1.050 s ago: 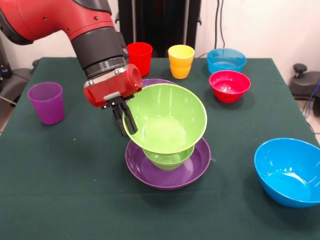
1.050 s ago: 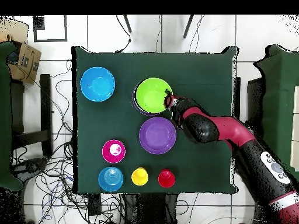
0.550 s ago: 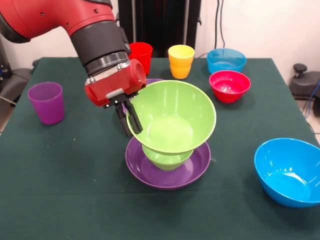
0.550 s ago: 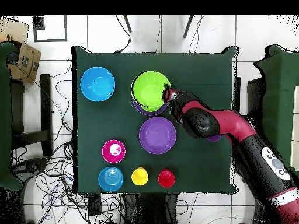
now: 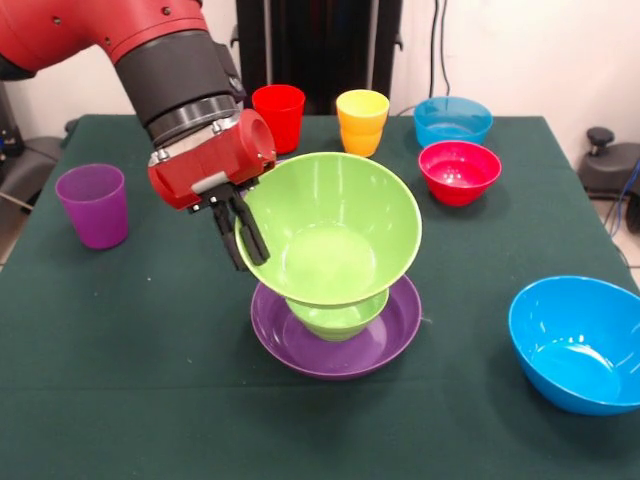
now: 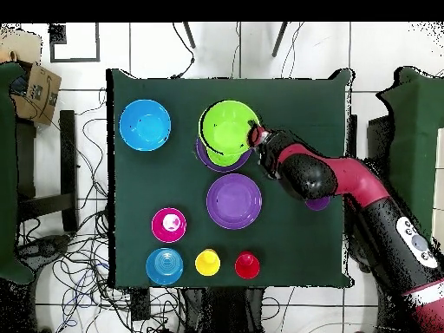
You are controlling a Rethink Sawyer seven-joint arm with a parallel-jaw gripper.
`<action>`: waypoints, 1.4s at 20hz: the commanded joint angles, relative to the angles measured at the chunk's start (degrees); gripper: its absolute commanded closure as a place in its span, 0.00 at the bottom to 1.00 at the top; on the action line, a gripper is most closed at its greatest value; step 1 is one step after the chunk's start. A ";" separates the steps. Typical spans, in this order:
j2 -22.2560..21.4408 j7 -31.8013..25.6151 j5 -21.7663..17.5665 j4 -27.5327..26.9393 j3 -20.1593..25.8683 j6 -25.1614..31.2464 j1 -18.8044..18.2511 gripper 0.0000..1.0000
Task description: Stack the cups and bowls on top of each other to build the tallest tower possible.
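Seven glossy round bowls and three tapered cups occupy the table [image 5: 120, 330]. The hand [image 5: 238, 232] pinches the rim of the large lime bowl [image 5: 330, 235], held tilted above a small green bowl [image 5: 335, 315] nested in a purple bowl [image 5: 335, 345]. Only the overhead view shows the second purple bowl [image 6: 234, 201] fully.

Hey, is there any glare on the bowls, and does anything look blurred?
Front view: soft glare streaks show inside the lime bowl and the blue bowl, and nothing looks blurred, including the gripper. Overhead view: a white glare spot sits in the red bowl.
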 commanded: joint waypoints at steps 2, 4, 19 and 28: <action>1.29 -15.93 -0.42 -4.94 1.61 8.41 0.23 1.00; 1.87 -16.31 -0.75 -5.42 1.81 8.60 0.01 1.00; 1.91 -18.54 0.25 -7.96 4.05 12.42 -0.61 1.00; 1.52 -19.20 0.42 -7.61 5.05 13.28 -1.46 1.00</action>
